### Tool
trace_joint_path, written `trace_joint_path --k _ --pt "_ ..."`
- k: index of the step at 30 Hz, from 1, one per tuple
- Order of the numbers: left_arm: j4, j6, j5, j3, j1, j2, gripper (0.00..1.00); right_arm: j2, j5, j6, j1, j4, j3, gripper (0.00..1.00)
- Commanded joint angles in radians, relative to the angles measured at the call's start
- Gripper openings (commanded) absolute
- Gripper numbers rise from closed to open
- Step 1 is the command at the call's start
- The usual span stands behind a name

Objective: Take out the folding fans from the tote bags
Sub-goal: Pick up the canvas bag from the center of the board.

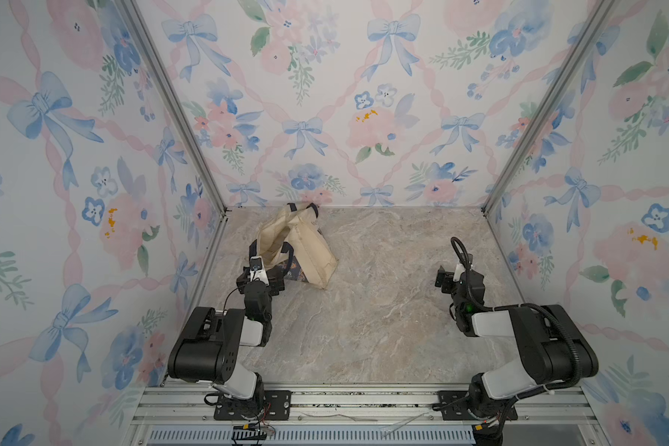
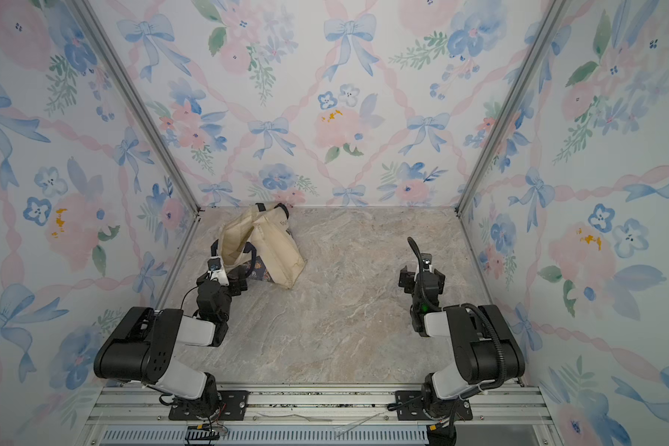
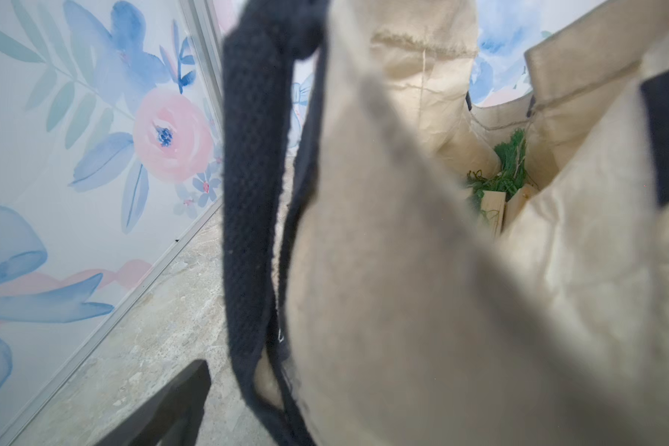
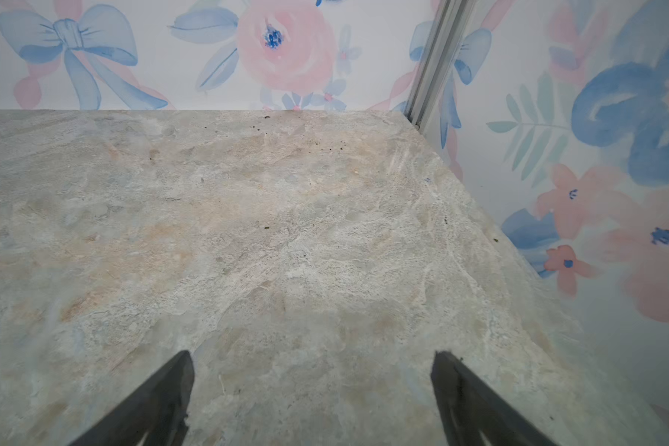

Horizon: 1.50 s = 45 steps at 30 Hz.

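Note:
The cream tote bag [image 1: 306,247] [image 2: 275,243] slumps at the back left of the marble table, its mouth turned toward the left arm. My left gripper [image 1: 261,280] [image 2: 225,280] is open at that mouth. In the left wrist view one finger [image 3: 178,405] shows beside the navy strap handle [image 3: 248,193]; cloth of the bag [image 3: 402,289] hides the other finger. Deep inside lie folding fans [image 3: 497,210] with pale bamboo ribs and a green tassel [image 3: 512,158]. My right gripper [image 1: 447,280] [image 2: 410,278] [image 4: 311,386] hangs open over bare table at the right, holding nothing.
Floral walls enclose the marble table [image 1: 383,309] on three sides, with aluminium corner posts [image 1: 518,154] at the back. The left wall [image 3: 74,154] stands close beside the bag. A metal rail [image 1: 364,401] carrying both arm bases runs along the front edge.

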Motion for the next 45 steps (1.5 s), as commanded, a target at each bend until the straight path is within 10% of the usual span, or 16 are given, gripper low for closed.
trace_joint_path --k 1,20,31,45 --pt "0.018 -0.011 -0.015 -0.012 -0.002 0.009 0.98 -0.004 0.007 0.001 0.001 -0.012 0.019 0.97" --pt "0.002 -0.006 -0.026 -0.001 -0.008 -0.007 0.98 -0.013 -0.024 -0.029 0.017 -0.022 0.023 0.97" --pt "-0.846 -0.154 -0.105 0.322 -0.025 -0.295 0.98 -0.207 -0.323 -0.086 0.014 -0.719 0.379 0.96" --pt "-1.555 -0.7 0.08 0.705 -0.025 -0.505 0.98 0.167 -0.593 -0.002 0.282 -1.146 1.063 0.97"
